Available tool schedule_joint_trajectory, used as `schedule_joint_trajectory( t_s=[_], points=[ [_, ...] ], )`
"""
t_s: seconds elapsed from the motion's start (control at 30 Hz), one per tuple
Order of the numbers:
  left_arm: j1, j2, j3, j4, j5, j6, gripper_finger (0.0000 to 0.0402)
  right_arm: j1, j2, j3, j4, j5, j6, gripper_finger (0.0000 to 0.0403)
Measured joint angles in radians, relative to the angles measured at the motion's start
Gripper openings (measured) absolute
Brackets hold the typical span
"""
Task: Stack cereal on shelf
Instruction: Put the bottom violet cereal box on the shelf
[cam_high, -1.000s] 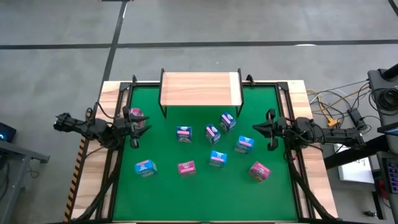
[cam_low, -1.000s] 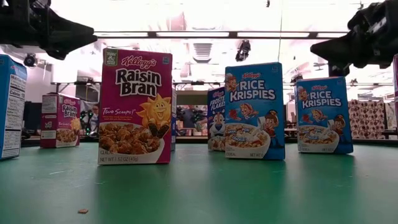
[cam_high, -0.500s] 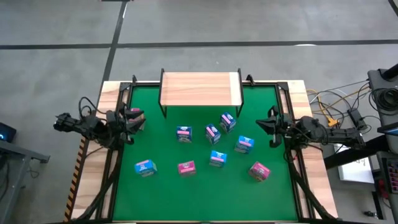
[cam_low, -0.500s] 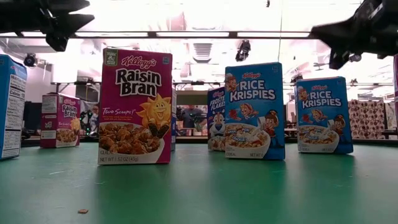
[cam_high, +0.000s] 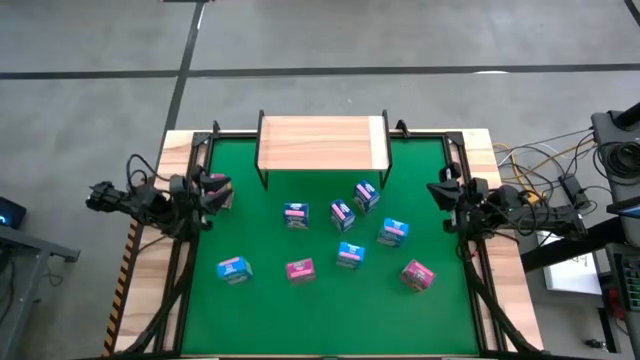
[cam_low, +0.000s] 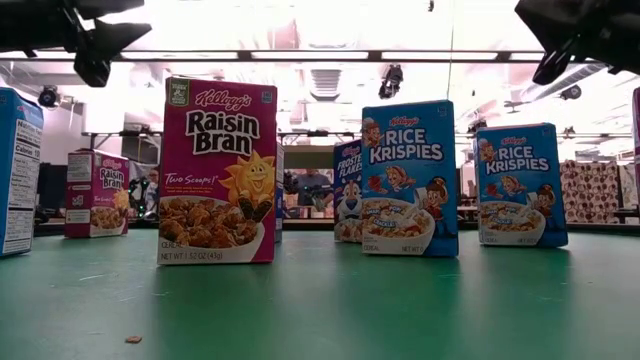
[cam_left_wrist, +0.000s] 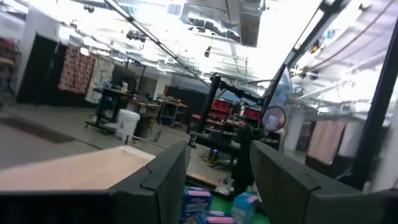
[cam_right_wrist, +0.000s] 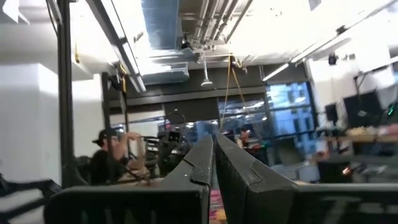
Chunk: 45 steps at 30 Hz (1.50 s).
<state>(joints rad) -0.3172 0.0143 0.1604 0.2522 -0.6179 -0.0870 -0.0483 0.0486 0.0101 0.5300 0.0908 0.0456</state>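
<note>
Nine small cereal boxes stand on their bases on the green mat (cam_high: 260, 240), blue ones (cam_high: 342, 214) and pink ones (cam_high: 300, 268). In the low view a pink Raisin Bran box (cam_low: 217, 172) and blue Rice Krispies boxes (cam_low: 410, 178) stand nearest. The light-wood shelf (cam_high: 322, 143) stands on black legs at the mat's far edge with nothing on it. My left gripper (cam_high: 205, 195) (cam_left_wrist: 217, 174) is open and hovers at the mat's left edge, above and beside a pink box (cam_high: 218, 188). My right gripper (cam_high: 440, 192) (cam_right_wrist: 214, 163) is shut, raised at the mat's right edge.
A black frame (cam_high: 455, 160) rims the mat on the wooden table (cam_high: 510, 310). Cables and equipment (cam_high: 560, 185) lie off the table's right side. The right wrist view shows a person (cam_right_wrist: 112, 155) in the room beyond. Bare mat lies between the shelf and the boxes.
My left gripper has drawn back toward the table's left edge and risen, leaving the pink box standing. My right gripper has pulled back toward the right edge and lifted, its fingers tipping upward. No box has moved.
</note>
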Motion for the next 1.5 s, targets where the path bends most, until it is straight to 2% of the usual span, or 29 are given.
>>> schedule_joint_trajectory(
  t_s=[0.13,0.27,0.43,0.6,0.7,0.93,1.2,1.37,1.5],
  points=[
    [0.000,0.014,0.000,0.008,0.055,-0.071,0.0162,0.000,0.001,0.000,0.000,0.000,-0.057,0.0009],
    [0.000,0.071,0.000,0.075,0.142,-0.137,0.0162,0.000,0.000,0.000,0.001,0.014,-0.024,0.0009],
    [0.000,0.220,0.005,0.242,0.168,-0.133,0.0162,0.000,0.001,0.000,-0.001,0.069,0.074,0.0009],
    [0.000,0.371,0.095,0.255,0.168,-0.132,0.0162,0.000,0.001,0.000,-0.001,0.068,0.073,0.0009],
    [0.000,0.446,0.178,0.168,0.169,-0.130,0.0162,0.000,0.001,0.000,0.001,0.068,0.051,0.0009],
    [0.000,0.615,0.413,-0.193,0.169,-0.136,0.0162,0.000,0.001,0.012,0.000,0.069,0.030,0.0009],
    [0.000,0.841,0.600,-0.375,0.197,-0.175,0.0162,0.000,0.001,0.016,0.003,0.069,0.048,0.0009],
    [-0.001,0.968,0.724,-0.531,0.307,-0.258,0.0163,0.000,0.001,0.017,0.005,0.069,0.048,0.0009],
    [-0.016,1.079,0.826,-0.664,0.398,-0.346,0.0179,0.000,0.001,0.017,0.009,0.069,0.037,0.0009]
  ],
)
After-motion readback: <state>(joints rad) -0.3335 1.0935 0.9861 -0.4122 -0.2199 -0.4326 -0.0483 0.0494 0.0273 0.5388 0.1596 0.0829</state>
